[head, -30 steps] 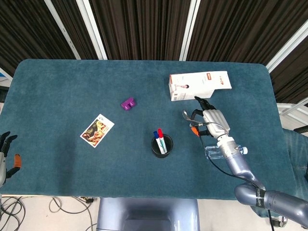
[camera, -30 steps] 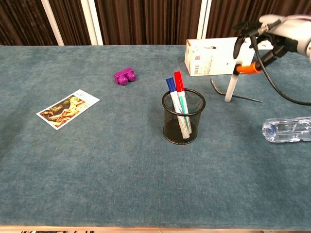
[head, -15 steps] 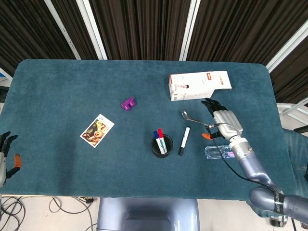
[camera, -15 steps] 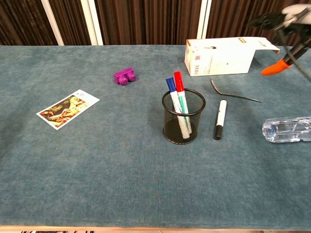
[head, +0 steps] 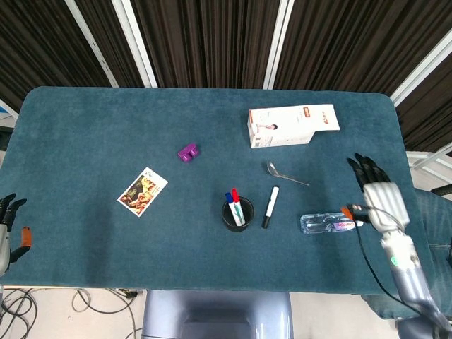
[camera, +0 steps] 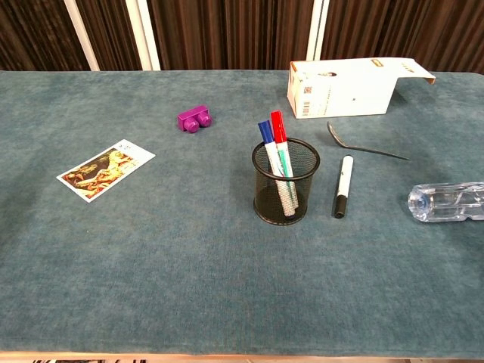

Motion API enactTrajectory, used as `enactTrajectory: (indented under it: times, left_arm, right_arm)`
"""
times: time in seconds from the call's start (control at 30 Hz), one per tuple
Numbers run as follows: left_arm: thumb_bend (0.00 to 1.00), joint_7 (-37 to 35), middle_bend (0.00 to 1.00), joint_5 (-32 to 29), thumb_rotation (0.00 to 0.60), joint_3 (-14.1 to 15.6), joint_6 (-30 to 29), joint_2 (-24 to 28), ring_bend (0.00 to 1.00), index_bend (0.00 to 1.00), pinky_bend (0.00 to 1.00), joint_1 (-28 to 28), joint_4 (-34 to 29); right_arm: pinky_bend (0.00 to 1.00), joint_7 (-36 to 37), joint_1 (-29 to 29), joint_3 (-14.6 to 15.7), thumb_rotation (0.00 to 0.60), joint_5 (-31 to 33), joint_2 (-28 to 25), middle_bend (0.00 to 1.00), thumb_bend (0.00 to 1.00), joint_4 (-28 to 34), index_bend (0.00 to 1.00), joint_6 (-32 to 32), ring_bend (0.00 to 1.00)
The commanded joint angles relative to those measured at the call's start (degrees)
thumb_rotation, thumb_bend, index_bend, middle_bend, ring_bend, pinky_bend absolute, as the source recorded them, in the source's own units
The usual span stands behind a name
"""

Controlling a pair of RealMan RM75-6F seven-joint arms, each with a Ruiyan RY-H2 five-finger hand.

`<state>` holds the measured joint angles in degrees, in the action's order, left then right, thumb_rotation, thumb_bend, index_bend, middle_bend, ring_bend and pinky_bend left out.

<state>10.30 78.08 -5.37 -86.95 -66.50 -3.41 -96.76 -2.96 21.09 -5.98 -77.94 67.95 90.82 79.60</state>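
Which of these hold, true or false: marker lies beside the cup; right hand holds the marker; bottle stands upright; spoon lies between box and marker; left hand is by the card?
1. The marker lies on the table beside the cup. True.
2. The right hand holds the marker. False: it holds nothing, fingers apart, next to the bottle.
3. The bottle stands upright. False: it lies on its side.
4. The spoon lies between the box and the marker. True.
5. The left hand is by the card. False: it is at the table's left edge, well apart from the card.
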Motion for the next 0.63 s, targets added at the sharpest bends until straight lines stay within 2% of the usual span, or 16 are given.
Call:
enactTrajectory:
  times: [0.03, 0.13, 0.3, 0.63]
  left_arm:
    - [0.53, 0.02, 0.09, 0.07, 0.600, 0.05, 0.02, -0.01, 0.09, 0.18, 0.13, 0.00, 0.01]
    - [0.53, 0.10, 0.09, 0.25, 0.600, 0.12, 0.00, -0.05, 0.09, 0.18, 0.13, -0.01, -0.04]
    - [0.53, 0.26, 0.09, 0.36, 0.600, 0.15, -0.12, -0.07, 0.09, 0.18, 0.13, 0.04, 0.04]
    - [0.53, 1.00, 0.09, 0.23, 0.600, 0.30, 0.30, 0.09, 0.09, 0.18, 0.12, -0.09, 0.20]
  right_arm:
    - [0.18, -1.33, -6.48, 4.96, 0.600, -5.54, 2.62, 0.00, 0.22, -4.54, 0.04, 7.10, 0.00]
    - [0.18, -2.40, -8.41, 5.99, 0.600, -6.96, 3.67, 0.00, 0.22, -5.91, 0.04, 9.17, 0.00]
    - [0.18, -4.11, -10.77, 5.89, 0.600, -7.39, 5.38, 0.00, 0.22, -7.28, 0.03, 11.74, 0.00]
    - [0.18, -5.11, -12.37, 5.38, 0.600, -8.67, 6.95, 0.00, 0.22, -10.25, 0.02, 12.39, 0.00]
